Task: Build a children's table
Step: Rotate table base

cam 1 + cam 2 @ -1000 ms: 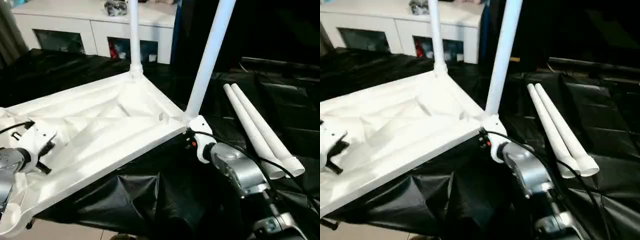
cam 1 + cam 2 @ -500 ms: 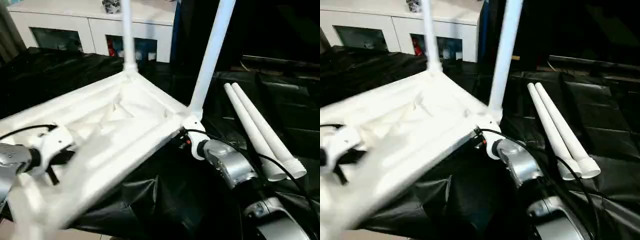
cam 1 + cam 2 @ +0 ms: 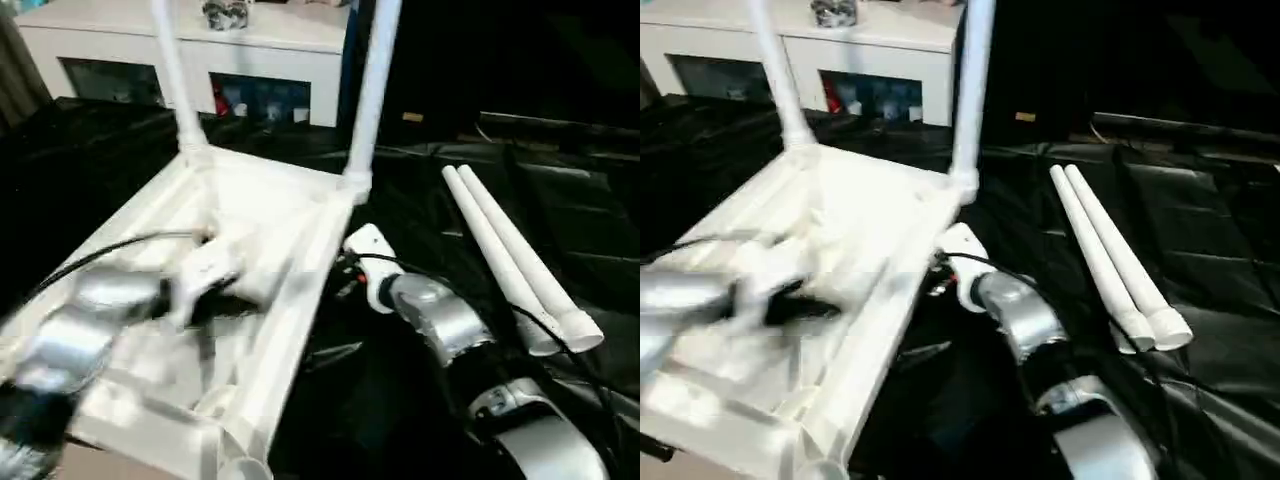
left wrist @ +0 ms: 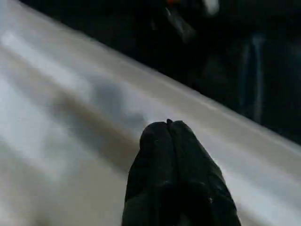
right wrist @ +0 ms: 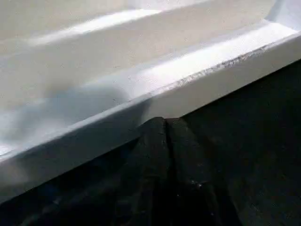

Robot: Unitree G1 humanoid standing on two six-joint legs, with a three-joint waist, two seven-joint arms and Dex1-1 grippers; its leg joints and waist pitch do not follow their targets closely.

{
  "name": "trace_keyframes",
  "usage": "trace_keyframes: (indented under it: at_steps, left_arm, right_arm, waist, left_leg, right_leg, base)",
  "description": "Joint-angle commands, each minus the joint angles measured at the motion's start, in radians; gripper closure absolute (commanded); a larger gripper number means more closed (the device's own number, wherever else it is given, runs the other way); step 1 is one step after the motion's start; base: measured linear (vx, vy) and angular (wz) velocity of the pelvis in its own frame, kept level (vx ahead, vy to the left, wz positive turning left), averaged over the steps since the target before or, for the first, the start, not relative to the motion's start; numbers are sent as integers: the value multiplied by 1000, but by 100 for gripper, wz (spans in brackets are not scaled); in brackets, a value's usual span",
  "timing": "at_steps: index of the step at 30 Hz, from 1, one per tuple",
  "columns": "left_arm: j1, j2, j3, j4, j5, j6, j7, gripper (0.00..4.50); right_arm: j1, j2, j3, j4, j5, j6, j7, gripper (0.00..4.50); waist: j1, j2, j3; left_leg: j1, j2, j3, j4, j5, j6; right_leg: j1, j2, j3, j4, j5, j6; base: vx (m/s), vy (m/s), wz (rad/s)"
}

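The children's table [image 3: 262, 210] lies upside down on the black-draped worktop [image 3: 440, 200], now swung round from a second ago, two legs upright. Your left hand [image 4: 170, 126], fingers pressed together, is over its ribbed underside; your right hand [image 5: 165, 121] has just closed, empty, against the rim. Two loose legs [image 3: 505, 255] await fitting.
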Motion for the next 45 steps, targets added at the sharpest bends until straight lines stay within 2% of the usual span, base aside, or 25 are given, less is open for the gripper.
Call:
trace_keyframes:
  at_steps: [1,3,4,5,6,7,8,10,13,14,15,16,18,19,20,21,25,26,30,33,36,38,40,41,45]
  left_arm:
    - [-29,-20,-24,61,28,-28,26,450]
    - [-45,-36,-33,91,38,-37,37,450]
    - [-56,-52,-40,115,44,-45,47,450]
    - [-80,-77,-62,169,69,-71,72,450]
    - [-84,-76,-68,171,75,-84,73,450]
    - [-88,-74,-72,177,78,-98,71,450]
    - [-92,-73,-57,168,63,-94,69,450]
    - [-99,-60,-22,151,37,-92,68,450]
    - [-93,-11,20,117,12,-80,44,450]
    - [-70,38,41,81,-5,-57,6,450]
    - [-66,45,44,77,-6,-55,3,450]
    - [-36,98,62,47,-13,-39,-24,450]
    - [17,173,91,-3,-17,-1,-52,450]
    - [17,173,91,-3,-17,-1,-52,450]
    - [70,237,117,-38,-15,24,-69,450]
    - [111,290,130,-50,-4,33,-75,450]
    - [161,354,129,-51,27,39,-78,450]
    - [175,361,115,-52,36,43,-74,450]
    - [179,339,82,-42,57,30,-49,450]
    - [135,270,25,36,102,-21,14,450]
    - [107,233,-18,76,120,-30,17,450]
    - [91,218,-48,93,132,-37,-2,450]
    - [84,208,-64,96,131,-34,-19,450]
    - [79,194,-75,90,116,-32,-44,450]
    - [53,139,-84,96,82,-20,-62,450]
  right_arm:
    - [-15,-7,-4,-1,-2,-18,10,447]
    - [-14,-9,-6,-1,-3,-22,10,447]
    - [-12,-12,-8,-3,-4,-23,8,447]
    - [-6,-19,-14,-8,-8,-27,1,447]
    - [-1,-28,-14,-18,-13,-27,-2,447]
    - [2,-33,-14,-21,-16,-29,-4,447]
    - [11,-44,-18,-38,-17,-25,-5,447]
    - [28,-61,-27,-70,-11,-19,-1,447]
    - [52,-84,-32,-118,-8,-11,9,447]
    - [69,-97,-31,-153,-4,-9,26,447]
    - [70,-99,-31,-157,-4,-8,27,447]
    - [82,-112,-26,-179,-4,-5,38,447]
    - [88,-119,-23,-186,-7,-7,44,447]
    - [88,-119,-23,-186,-7,-7,44,447]
    - [90,-120,-20,-185,-8,-7,45,447]
    - [86,-116,-18,-179,-10,-8,43,447]
    - [75,-102,-11,-165,-13,-11,39,447]
    - [68,-91,-5,-160,-14,-11,40,447]
    - [54,-72,10,-146,-23,-19,41,447]
    - [30,-48,20,-109,-31,-27,35,447]
    - [14,-29,29,-81,-41,-29,32,447]
    - [5,-18,31,-64,-44,-31,27,447]
    - [1,-12,33,-56,-45,-30,23,447]
    - [-1,-7,35,-55,-43,-29,23,447]
    - [-4,4,35,-47,-41,-31,25,447]
  waist:
    - [3,20,-63]
    - [3,21,-66]
    - [3,30,-68]
    - [2,36,-69]
    - [3,29,-69]
    - [4,30,-71]
    - [3,40,-70]
    - [5,37,-70]
    - [6,39,-66]
    - [4,27,-63]
    - [5,31,-63]
    - [4,33,-61]
    - [0,25,-57]
    - [1,28,-59]
    - [2,27,-57]
    - [0,24,-56]
    - [9,33,-50]
    - [9,22,-50]
    - [15,28,-51]
    - [18,24,-50]
    - [16,23,-53]
    - [10,22,-54]
    - [8,22,-57]
    - [5,23,-57]
    - [1,21,-59]
  left_leg:
    - [26,62,-41,-81,-290,-71]
    - [26,63,-41,-77,-269,-63]
    - [24,63,-43,-76,-262,-62]
    - [31,62,-39,-74,-263,-61]
    - [27,62,-40,-74,-257,-58]
    - [27,63,-40,-73,-248,-56]
    - [27,64,-39,-73,-252,-55]
    - [26,63,-39,-71,-247,-53]
    - [26,64,-40,-73,-266,-47]
    - [26,64,-40,-76,-274,-46]
    - [26,65,-41,-76,-278,-46]
    - [28,65,-41,-76,-287,-47]
    - [27,66,-41,-79,-305,-47]
    - [28,67,-43,-78,-305,-50]
    - [32,66,-40,-77,-306,-47]
    - [27,67,-42,-80,-301,-45]
    - [47,68,-40,-80,-373,-62]
    - [44,70,-41,-83,-377,-64]
    - [44,70,-44,-87,-390,-83]
    - [47,67,-44,-85,-407,-91]
    - [42,68,-48,-87,-394,-92]
    - [34,67,-51,-88,-378,-88]
    - [40,67,-47,-84,-368,-85]
    - [35,66,-47,-85,-353,-82]
    - [34,65,-41,-80,-314,-71]
  right_leg:
    - [39,-99,63,-77,-229,-169]
    - [40,-99,63,-73,-196,-179]
    - [42,-98,63,-70,-181,-182]
    - [36,-91,61,-74,-154,-187]
    - [42,-92,61,-70,-129,-196]
    - [44,-95,60,-67,-116,-201]
    - [41,-93,59,-68,-107,-206]
    - [45,-92,59,-65,-89,-214]
    - [45,-93,58,-69,-129,-212]
    - [45,-93,57,-70,-173,-206]
    - [44,-95,58,-70,-188,-204]
    - [41,-94,59,-72,-207,-202]
    - [37,-96,61,-76,-267,-191]
    - [37,-98,61,-74,-274,-190]
    - [31,-96,62,-78,-289,-186]
    - [32,-96,62,-75,-292,-185]
    - [10,-93,66,-86,-356,-175]
    - [14,-94,66,-85,-361,-173]
    - [12,-98,67,-83,-357,-166]
    - [11,-101,69,-87,-385,-157]
    - [16,-105,69,-89,-392,-144]
    - [25,-106,68,-86,-372,-149]
    - [20,-103,68,-84,-340,-159]
    - [25,-102,67,-80,-316,-167]
    - [29,-100,68,-78,-261,-185]
  base:
    - [0,0,0]
    - [0,0,0]
    - [0,0,0]
    - [0,0,0]
    - [0,0,0]
    - [0,0,0]
    - [0,0,0]
    - [0,0,0]
    - [0,0,0]
    - [0,0,0]
    - [0,0,0]
    - [0,0,0]
    - [0,0,0]
    - [0,0,0]
    - [0,0,0]
    - [0,0,0]
    - [0,0,0]
    - [0,0,0]
    - [0,0,0]
    - [0,0,0]
    - [0,0,0]
    - [0,0,0]
    - [0,0,0]
    - [0,0,0]
    - [0,0,0]
